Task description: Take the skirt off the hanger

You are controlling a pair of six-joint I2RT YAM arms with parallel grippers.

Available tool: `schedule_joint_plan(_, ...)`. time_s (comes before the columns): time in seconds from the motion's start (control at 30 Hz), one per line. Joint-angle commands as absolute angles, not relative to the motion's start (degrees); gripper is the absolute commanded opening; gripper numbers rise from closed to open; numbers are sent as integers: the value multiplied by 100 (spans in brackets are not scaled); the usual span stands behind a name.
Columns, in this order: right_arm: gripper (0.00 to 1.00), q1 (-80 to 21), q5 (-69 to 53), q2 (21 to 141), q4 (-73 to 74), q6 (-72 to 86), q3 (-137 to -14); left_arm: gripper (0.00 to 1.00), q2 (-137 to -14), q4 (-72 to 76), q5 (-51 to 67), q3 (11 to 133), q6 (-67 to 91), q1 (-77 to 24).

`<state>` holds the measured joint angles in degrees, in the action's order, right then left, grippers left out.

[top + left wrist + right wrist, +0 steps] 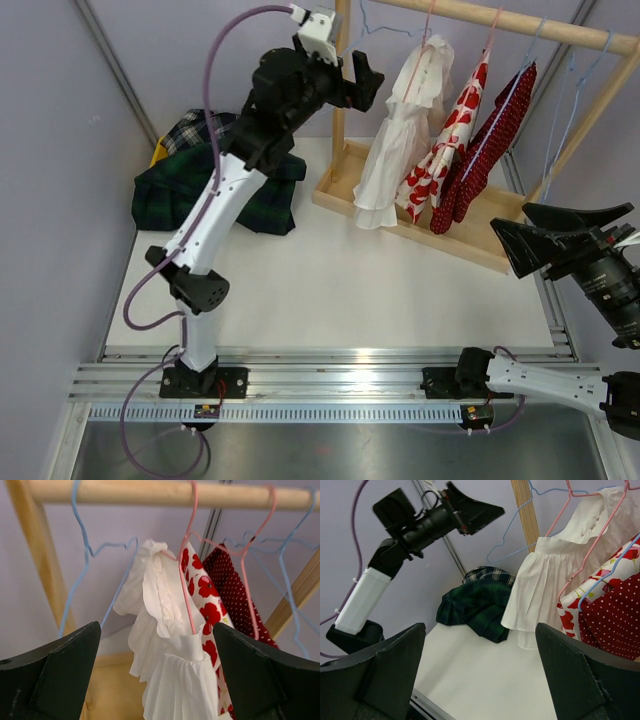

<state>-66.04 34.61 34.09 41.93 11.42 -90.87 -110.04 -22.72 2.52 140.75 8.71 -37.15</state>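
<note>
Rack: wooden rack (400,212) standing along the far right edge of the desk (330,290), with three garments hung from its rail.
Skirt location: the white skirt (395,150) is the leftmost of the three, on a pink hanger (187,555), touching the red-flowered garment (445,150) beside it.
Skirt look: plain white, pleated body, ruffled hem and frilled upper edge, hanging in loose folds.
Handling: likely light, soft and limp. It should drape and slide rather than hold shape, and could snag on the wire.
Where to hold: probably the gathered upper band near the hanger, where the cloth is thickest.
Left tool: the left tool (372,82) is raised at the rack's left post, spread wide, facing the skirt, touching nothing.
Right tool: the right tool (512,220) is at the desk's right edge, also spread wide and holding nothing.
</note>
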Motion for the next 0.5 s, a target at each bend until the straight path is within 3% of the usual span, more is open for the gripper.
schedule_joint_plan(0.0, 100, -6601, 3480, 3340, 4315, 1248, -8974, 99, -11240, -1355, 791, 14343, 1037, -3709)
schedule_joint_plan(0.47, 100, -6609, 3849, 3331, 4447, 1072, -8692, 99, -12550, 491, 958, 14599, 1643, -3718)
